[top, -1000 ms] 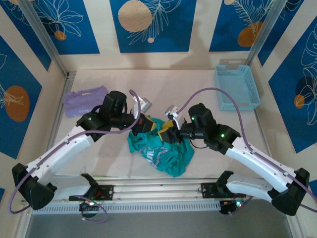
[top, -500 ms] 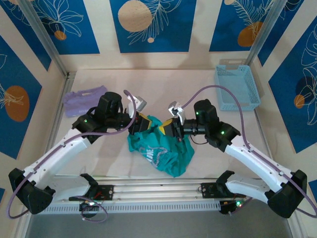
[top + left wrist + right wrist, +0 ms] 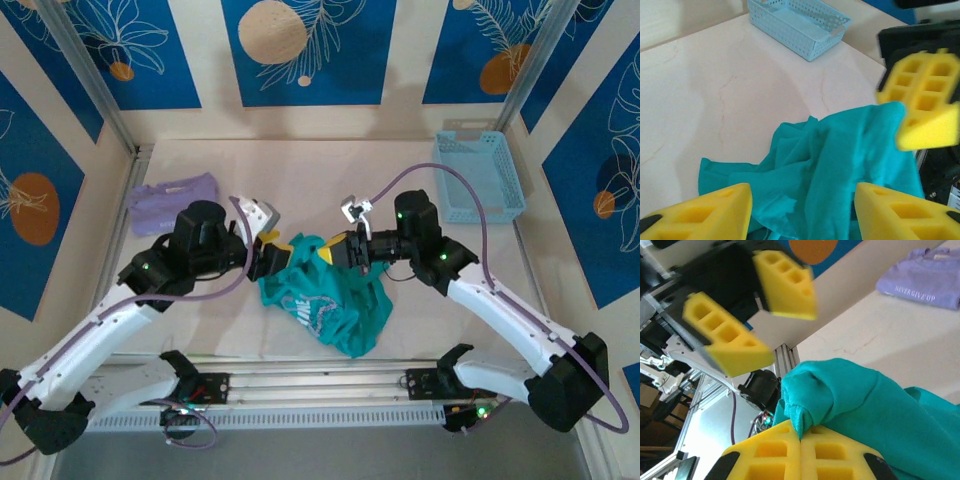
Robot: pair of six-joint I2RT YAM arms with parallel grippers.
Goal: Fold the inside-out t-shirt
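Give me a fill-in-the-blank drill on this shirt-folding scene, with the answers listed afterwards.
1. The right gripper has its fingers shut on the teal t-shirt, while the fingers of the left gripper stand ___.
2. The print on the lavender garment reads NEVER ___ UP.
3. The blue basket sits on the robot's far ___ side.
Missing words: open; GIVE; right.

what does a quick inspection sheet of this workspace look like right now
surface: pale table, faintly veined
job's things: teal t-shirt bunched and unfolded, near the front edge
clutter: lavender garment back left; blue basket back right
grippers: left gripper open, nothing between its fingers; right gripper shut on a fold of the shirt
cables: purple cable loops over the right arm
surroundings: blue patterned panels
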